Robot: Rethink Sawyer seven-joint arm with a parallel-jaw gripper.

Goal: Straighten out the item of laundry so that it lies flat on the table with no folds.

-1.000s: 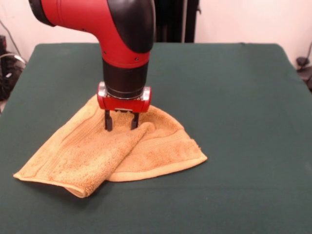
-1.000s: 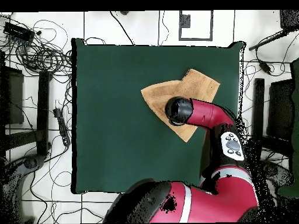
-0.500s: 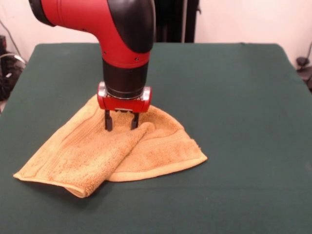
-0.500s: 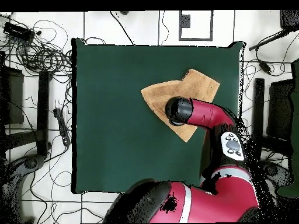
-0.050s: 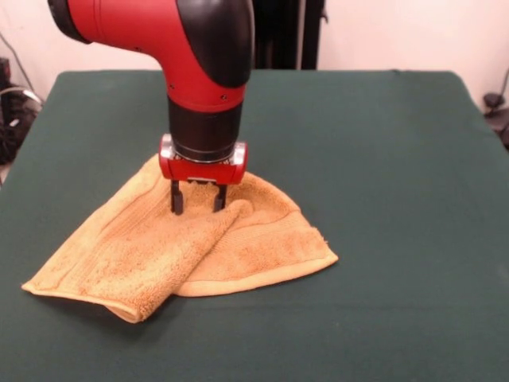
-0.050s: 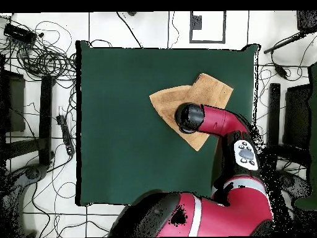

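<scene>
One yellow-orange terry-cloth towel (image 5: 183, 243) lies folded left of centre on the dark green cloth-covered table (image 5: 382, 159). My red-and-black pincer (image 5: 197, 205) stands spread apart, tips on its upper fold, gripping nothing.

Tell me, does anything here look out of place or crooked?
Yes. The towel is folded over itself, one flap lying across the rest, not flat on the table. The open claw stands on the fold.

In the front view the towel (image 5: 183, 243) lies on the table (image 5: 382, 159) toward 8 o'clock of its centre, one flap folded over the rest. The gripper (image 5: 198, 205) stands on the towel's 12 o'clock part, fingers apart, tips touching the cloth.
</scene>
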